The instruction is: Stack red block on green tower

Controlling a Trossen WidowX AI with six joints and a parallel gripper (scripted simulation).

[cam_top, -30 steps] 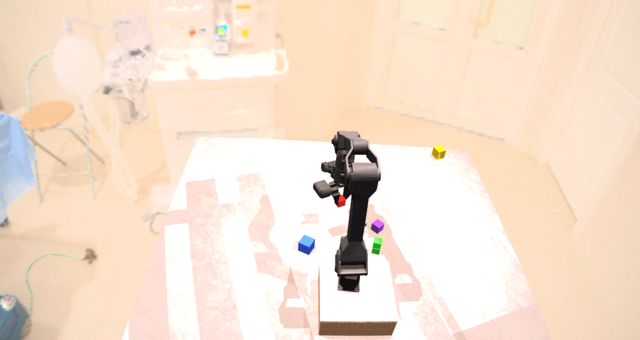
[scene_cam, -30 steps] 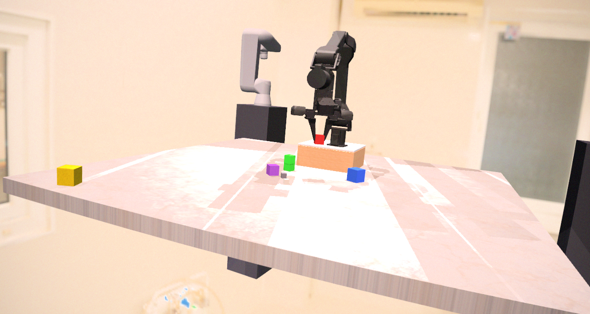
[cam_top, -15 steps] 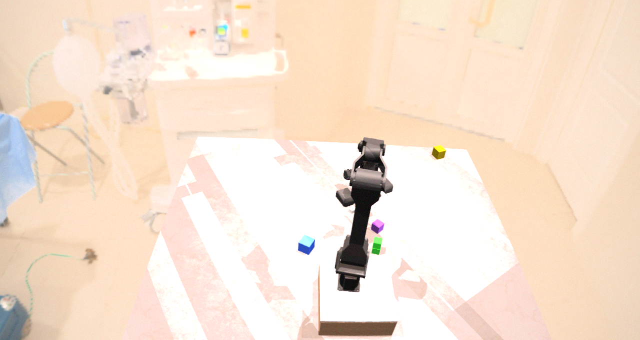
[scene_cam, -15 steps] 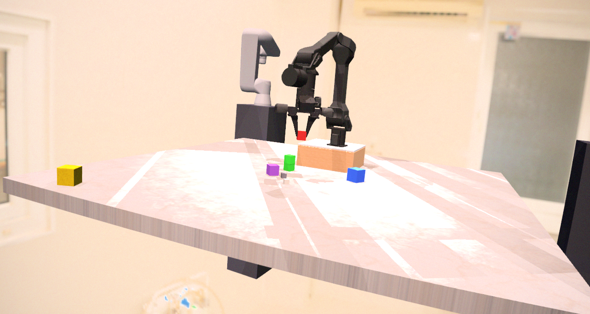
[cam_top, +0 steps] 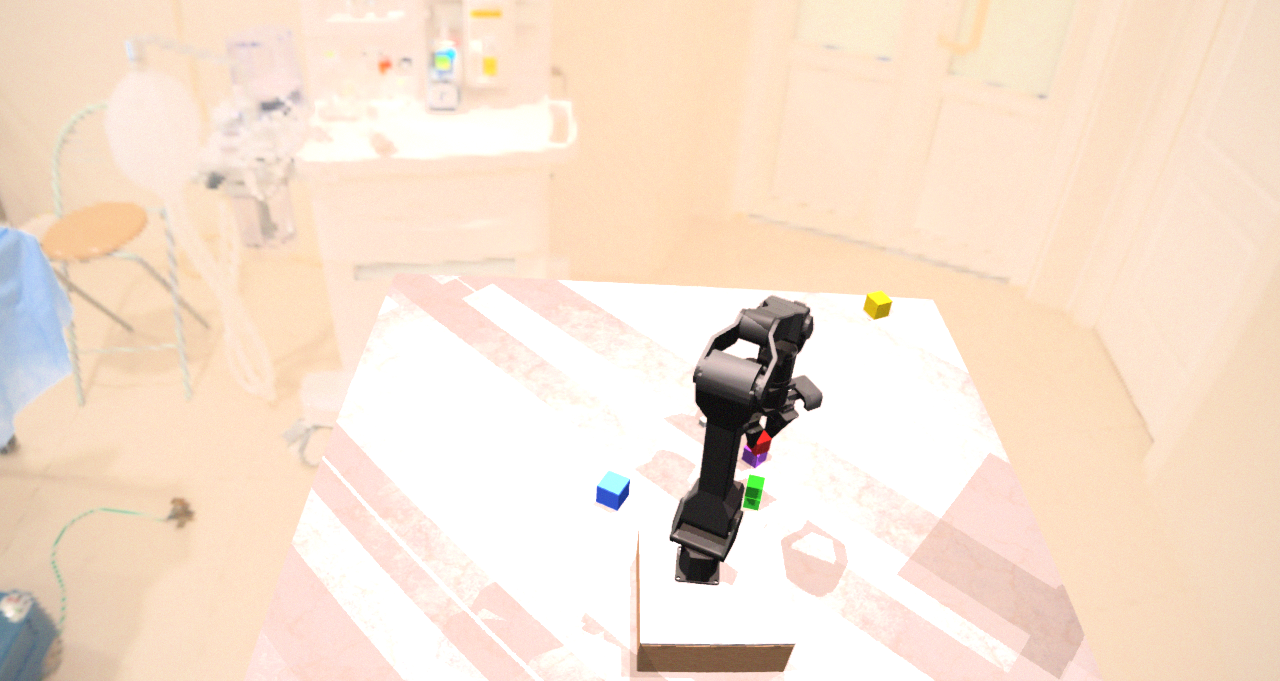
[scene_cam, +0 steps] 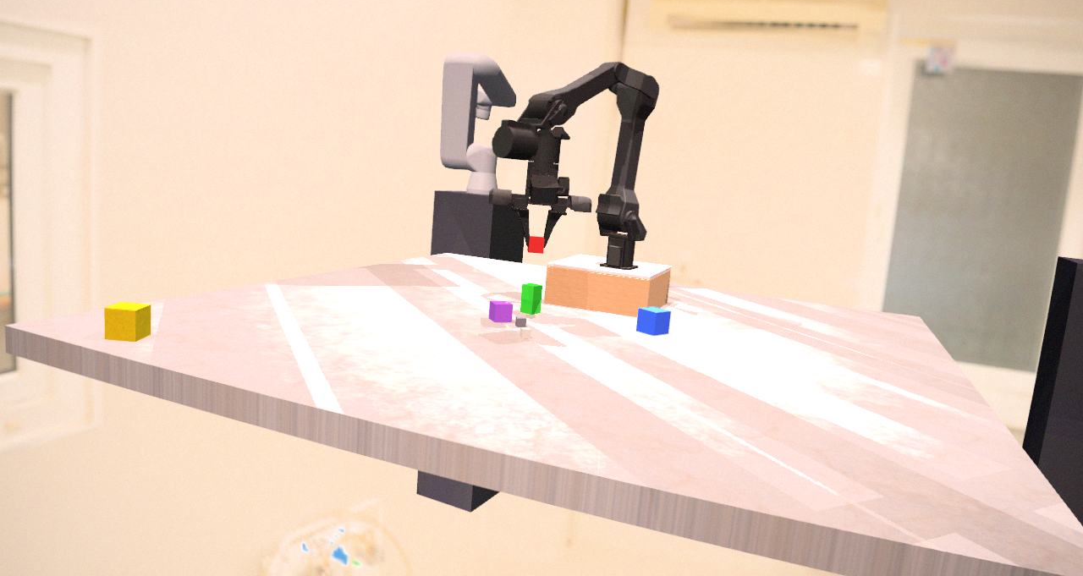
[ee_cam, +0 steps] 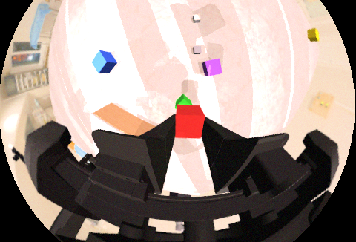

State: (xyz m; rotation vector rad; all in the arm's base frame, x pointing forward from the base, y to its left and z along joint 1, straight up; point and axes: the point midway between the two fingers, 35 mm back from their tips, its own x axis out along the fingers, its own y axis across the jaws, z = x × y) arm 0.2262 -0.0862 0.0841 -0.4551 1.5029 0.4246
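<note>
My gripper [scene_cam: 536,244] [ee_cam: 188,117] is shut on the red block [cam_top: 760,443] [scene_cam: 536,244] [ee_cam: 189,125] and holds it in the air, well above the table. The green tower [cam_top: 753,492] [scene_cam: 530,298] [ee_cam: 183,101] stands upright, two blocks high, beside the arm's base box. In the exterior view the red block is above the tower with a clear gap between them. In the wrist view the red block hides part of the tower.
A purple block [cam_top: 754,456] [scene_cam: 499,311] [ee_cam: 213,67] stands close to the tower. Two tiny grey cubes [scene_cam: 519,321] [ee_cam: 196,50] lie near it. A blue block [cam_top: 613,491] [scene_cam: 652,320] [ee_cam: 104,61] and a yellow block [cam_top: 877,304] [scene_cam: 127,321] [ee_cam: 313,34] stand farther off.
</note>
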